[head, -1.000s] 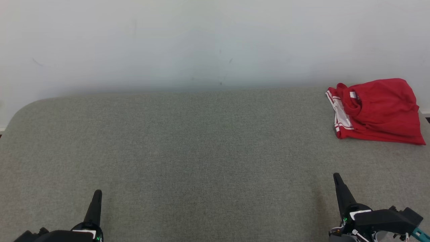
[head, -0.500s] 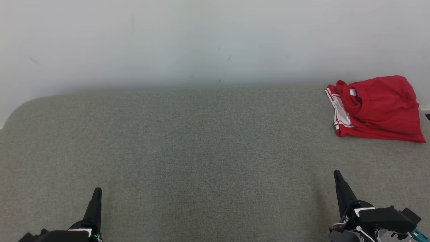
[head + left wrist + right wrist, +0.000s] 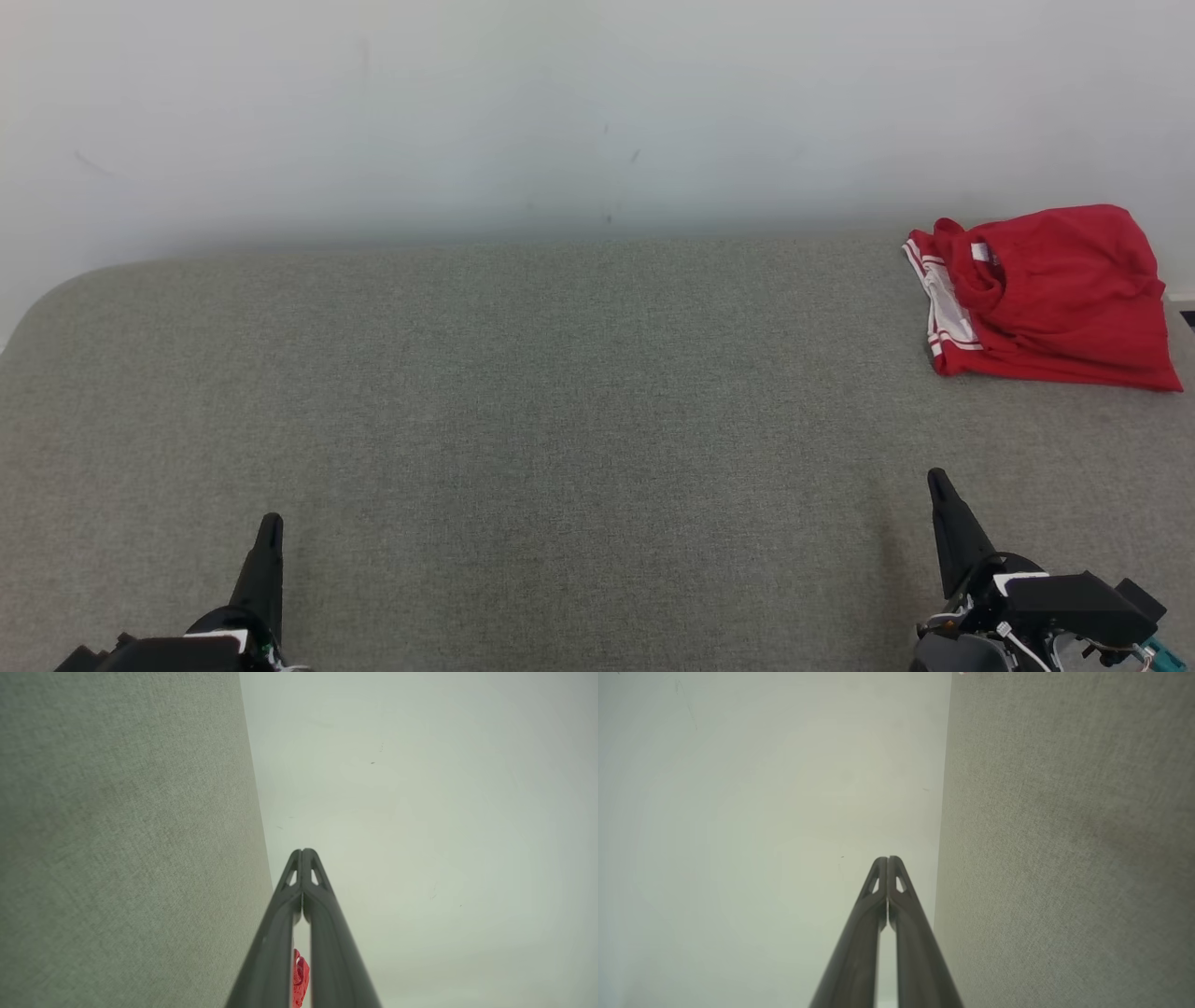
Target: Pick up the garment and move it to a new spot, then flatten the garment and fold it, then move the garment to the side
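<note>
The garment [image 3: 1055,299] is red with white trim, folded into a compact pile at the far right of the grey fabric surface [image 3: 560,392], close to the back wall. A sliver of the garment [image 3: 300,977] shows between the left fingers in the left wrist view. My left gripper [image 3: 270,525] rests at the lower left, shut and empty, far from the garment. My right gripper [image 3: 936,482] sits at the lower right, shut and empty, well in front of the garment. In the wrist views each pair of fingertips, left [image 3: 303,851] and right [image 3: 887,859], is pressed together.
A pale wall [image 3: 560,112] rises right behind the surface. The surface's back left corner [image 3: 65,289] is rounded. Its right edge lies just past the garment. Bare grey fabric stretches across the middle and left.
The whole head view has drifted slightly, so the garment and the wall marks sit a little higher; both grippers stay shut in the same resting places.
</note>
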